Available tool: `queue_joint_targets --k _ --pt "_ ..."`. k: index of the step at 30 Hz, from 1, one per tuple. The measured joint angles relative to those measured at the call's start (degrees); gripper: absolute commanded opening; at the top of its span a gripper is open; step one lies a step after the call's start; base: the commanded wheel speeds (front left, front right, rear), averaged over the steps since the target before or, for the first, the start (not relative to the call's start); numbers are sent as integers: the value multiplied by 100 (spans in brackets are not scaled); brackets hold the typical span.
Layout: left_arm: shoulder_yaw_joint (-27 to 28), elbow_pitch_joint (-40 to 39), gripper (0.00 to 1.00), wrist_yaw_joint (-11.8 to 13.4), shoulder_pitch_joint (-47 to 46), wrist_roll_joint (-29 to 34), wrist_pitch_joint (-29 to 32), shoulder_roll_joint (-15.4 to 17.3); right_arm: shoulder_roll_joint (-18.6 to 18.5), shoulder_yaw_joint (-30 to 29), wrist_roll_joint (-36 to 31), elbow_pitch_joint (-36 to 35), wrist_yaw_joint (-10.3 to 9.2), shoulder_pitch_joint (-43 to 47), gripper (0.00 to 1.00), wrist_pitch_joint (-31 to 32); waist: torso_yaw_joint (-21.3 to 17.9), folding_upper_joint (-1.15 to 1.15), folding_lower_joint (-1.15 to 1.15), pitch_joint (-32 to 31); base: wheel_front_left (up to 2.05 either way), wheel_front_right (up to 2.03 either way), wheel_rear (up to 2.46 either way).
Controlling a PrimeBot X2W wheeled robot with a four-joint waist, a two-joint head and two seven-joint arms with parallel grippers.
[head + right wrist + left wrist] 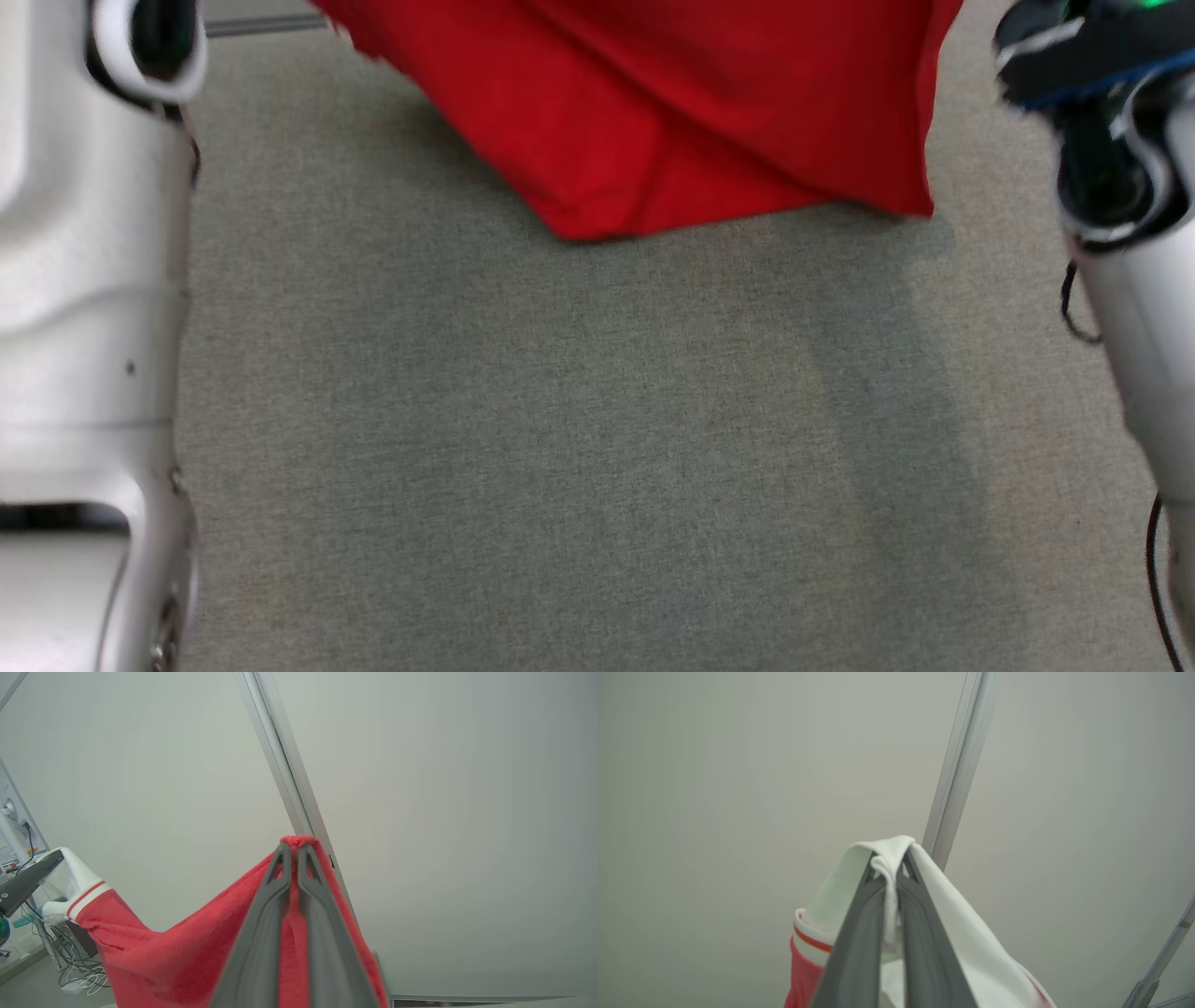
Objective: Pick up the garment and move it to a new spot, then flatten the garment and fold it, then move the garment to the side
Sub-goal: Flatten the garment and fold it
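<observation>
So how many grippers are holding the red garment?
2. The dark-fingered left gripper clamps the white part of the red fabric garment; the right gripper clamps its red edge.

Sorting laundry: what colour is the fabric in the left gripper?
White part of the garment; left wrist view.

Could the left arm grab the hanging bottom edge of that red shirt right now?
Probably not. The left gripper is shut on a white part of the garment, holding it up. Nothing blocks the bottom edge, but letting go would likely drop that side.
</observation>
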Motion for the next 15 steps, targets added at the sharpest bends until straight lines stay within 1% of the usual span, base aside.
queue_joint_targets --k 3,6,9,12,15 --pt "-104 397 0 68 -1099 174 75 40 -78 -13 405 315 -1 -990 0 24 -50 0 0 319 0 0 0" --pt "-178 783 0 104 -2117 271 16 -43 -152 -9 632 657 -1 -1841 0 -27 -58 1 1 559 0 0 0" --pt "-248 1143 0 103 -2963 350 -182 -133 -257 7 816 993 0 -2568 0 -80 -42 0 -1 709 0 0 0" --pt "-316 1523 0 98 -3607 374 -419 -215 -422 60 890 1332 -1 -3106 0 -157 10 0 -2 775 0 0 0" --pt "-392 1901 0 41 -3905 366 -648 -323 -508 326 975 1580 -1 -3398 0 -145 95 0 -3 798 0 0 0"
